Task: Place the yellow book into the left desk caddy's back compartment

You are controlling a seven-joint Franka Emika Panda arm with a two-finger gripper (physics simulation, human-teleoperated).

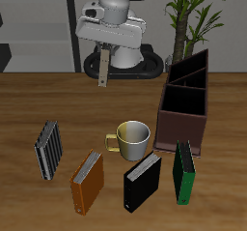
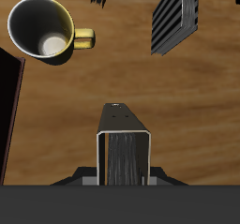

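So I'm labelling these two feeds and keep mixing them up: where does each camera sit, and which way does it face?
Exterior view: sits in front of and above the table, facing back toward the robot's base; it shows the arm and the gripper holding the yellow book.
Wrist view: sits on the gripper, looking down at the tabletop; only dark gripper parts show beside the book.
Shared: the book, the mug, the grey striped book and the left desk caddy.

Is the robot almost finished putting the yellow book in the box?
About halfway. Done: the yellow book is off the table, gripped by the end effector. In hand: it hangs high over the table. Left: carrying it to the left desk caddy and lowering it into the back compartment, which looks empty.
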